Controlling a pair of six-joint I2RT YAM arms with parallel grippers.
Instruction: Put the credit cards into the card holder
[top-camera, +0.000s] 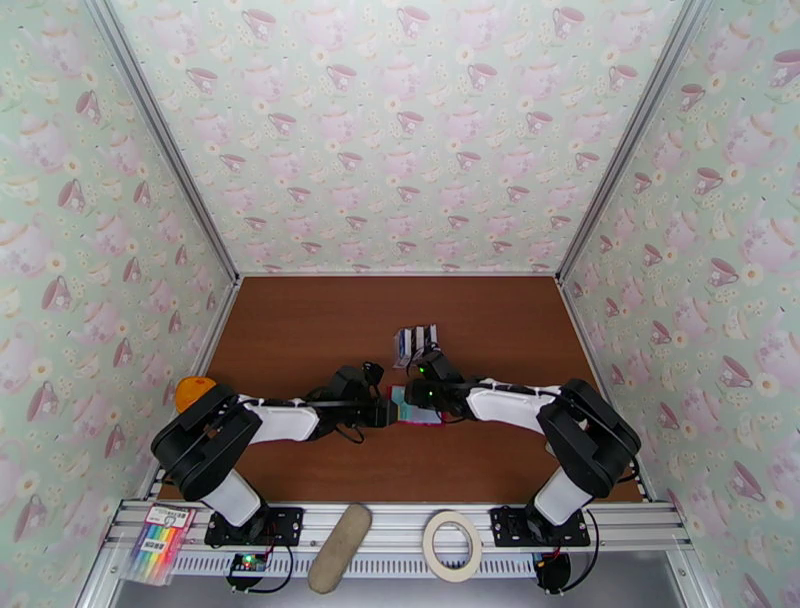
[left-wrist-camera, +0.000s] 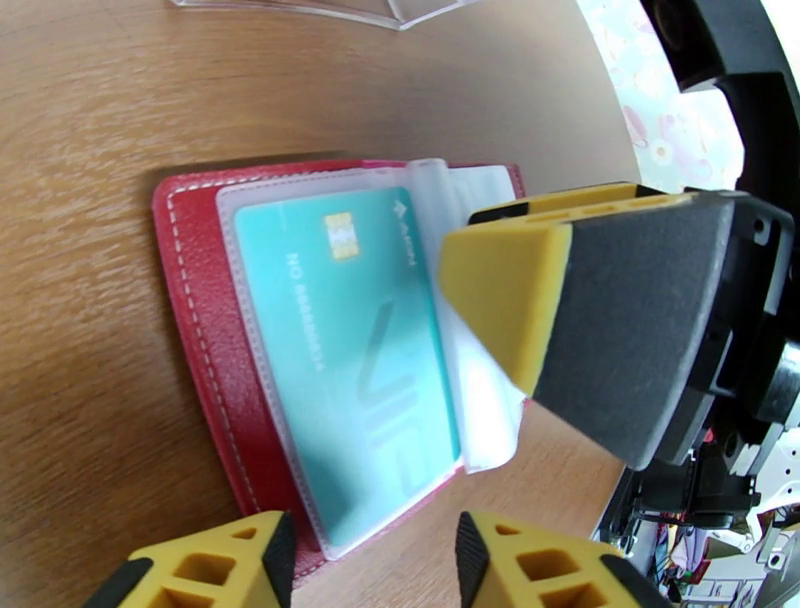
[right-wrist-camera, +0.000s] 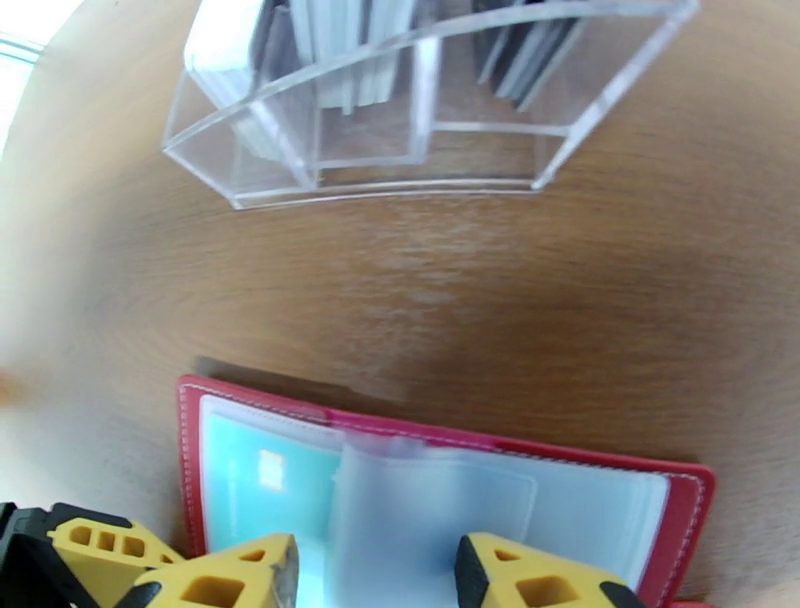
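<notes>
The card holder (left-wrist-camera: 200, 330) is a red wallet lying open on the brown table, with clear sleeves inside. A teal credit card (left-wrist-camera: 340, 350) sits in its left sleeve, also seen from the right wrist as the teal card (right-wrist-camera: 255, 470) in the wallet (right-wrist-camera: 690, 500). My left gripper (left-wrist-camera: 375, 565) is open at the wallet's near edge, holding nothing. My right gripper (right-wrist-camera: 375, 580) is open over the middle sleeves, one loose leaf rising between its jaws; its finger (left-wrist-camera: 620, 320) rests on the sleeves. From above, both grippers (top-camera: 385, 410) (top-camera: 412, 398) meet at the wallet (top-camera: 425, 420). More credit cards stand in a clear stand (right-wrist-camera: 400, 150).
The clear card stand (top-camera: 416, 342) is just behind the wallet. An orange object (top-camera: 193, 390) lies by the left wall. On the front rail are a marker pack (top-camera: 160, 540), a beige pouch (top-camera: 340, 548) and a tape roll (top-camera: 451, 545). Patterned walls enclose three sides.
</notes>
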